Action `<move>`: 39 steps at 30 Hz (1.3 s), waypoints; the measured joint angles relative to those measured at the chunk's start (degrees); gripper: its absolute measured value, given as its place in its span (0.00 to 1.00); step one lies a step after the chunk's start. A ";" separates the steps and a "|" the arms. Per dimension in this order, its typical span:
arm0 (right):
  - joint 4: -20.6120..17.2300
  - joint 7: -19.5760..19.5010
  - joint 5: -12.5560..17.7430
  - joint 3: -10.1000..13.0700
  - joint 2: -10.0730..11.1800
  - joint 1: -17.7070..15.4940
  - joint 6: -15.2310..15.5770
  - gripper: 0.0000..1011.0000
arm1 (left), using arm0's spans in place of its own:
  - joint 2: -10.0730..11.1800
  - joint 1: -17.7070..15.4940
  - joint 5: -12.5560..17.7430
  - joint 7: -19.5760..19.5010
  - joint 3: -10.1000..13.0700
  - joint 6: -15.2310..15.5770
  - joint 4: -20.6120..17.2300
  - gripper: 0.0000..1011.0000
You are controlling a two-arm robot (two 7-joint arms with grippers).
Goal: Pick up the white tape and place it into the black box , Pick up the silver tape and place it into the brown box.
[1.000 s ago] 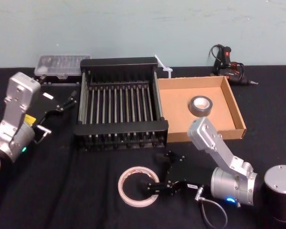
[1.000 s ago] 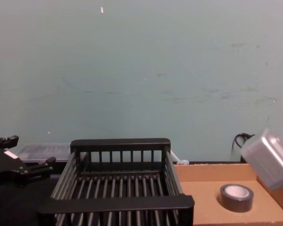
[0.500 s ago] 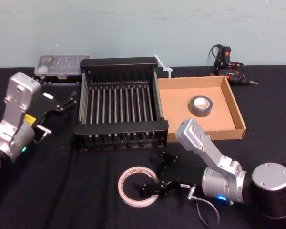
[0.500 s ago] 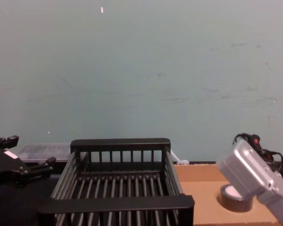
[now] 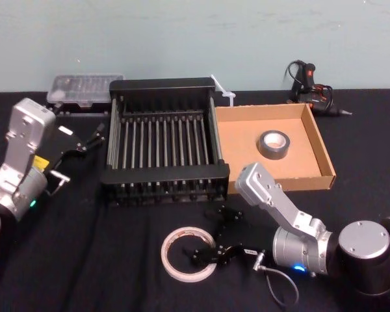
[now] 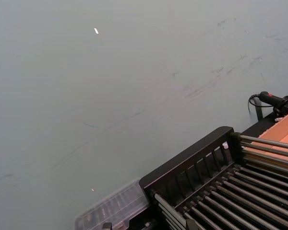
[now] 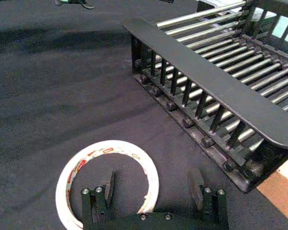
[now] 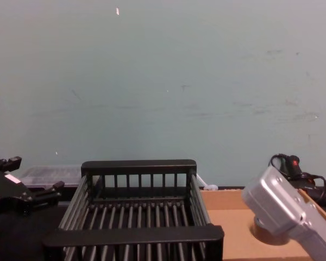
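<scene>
The white tape [image 5: 187, 262] lies flat on the black cloth in front of the black box [image 5: 166, 174]. My right gripper [image 5: 212, 235] is open and low over the ring's right side. In the right wrist view [image 7: 152, 186] one finger [image 7: 108, 188] is inside the white tape [image 7: 74, 170] and the other [image 7: 197, 184] is outside it, so the ring's wall sits between them. The silver tape [image 5: 274, 144] lies in the brown box [image 5: 240, 140], right of the black box. My left gripper [image 5: 88, 138] is parked open at the black box's left.
A clear plastic case [image 5: 84, 88] sits behind the black box at the left. A glue gun [image 5: 310, 83] lies at the back right, behind the brown box. The black box's front rim [image 7: 216, 88] stands close beyond the right gripper.
My right arm has swung left and lower, bringing its open gripper onto the white tape's right side. The tapes, the boxes and the left arm have not moved.
</scene>
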 joint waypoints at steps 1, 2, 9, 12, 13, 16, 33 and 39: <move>0.02 0.01 -0.04 0.02 -0.03 0.00 0.01 0.99 | 0.00 0.00 0.00 0.00 0.00 0.00 0.00 0.99; 0.06 0.02 -0.09 0.04 -0.08 0.00 0.01 0.99 | 0.00 0.00 0.00 0.00 0.00 0.00 0.00 0.99; 0.44 0.12 -0.50 0.22 -0.46 0.00 0.04 0.99 | 0.00 0.00 0.00 0.00 0.00 0.00 0.00 0.99; 0.53 0.14 -0.65 0.26 -0.47 -0.01 0.01 0.99 | 0.00 0.00 0.00 0.00 0.00 0.00 0.00 0.99; 0.58 0.20 -0.72 0.30 -0.49 -0.04 0.01 0.99 | 0.00 0.00 0.00 0.00 0.00 0.00 0.00 0.99; 0.69 0.39 -0.75 0.32 -0.56 0.00 0.09 0.99 | 0.00 0.00 0.00 0.00 0.00 0.00 0.00 0.99; 0.60 0.35 -0.72 0.35 -0.49 -0.03 0.02 0.85 | 0.00 0.00 0.00 0.00 0.00 0.00 0.00 0.99; 0.56 0.34 -0.70 0.35 -0.47 -0.06 -0.02 0.69 | 0.00 0.00 0.00 0.00 0.00 0.00 0.00 0.99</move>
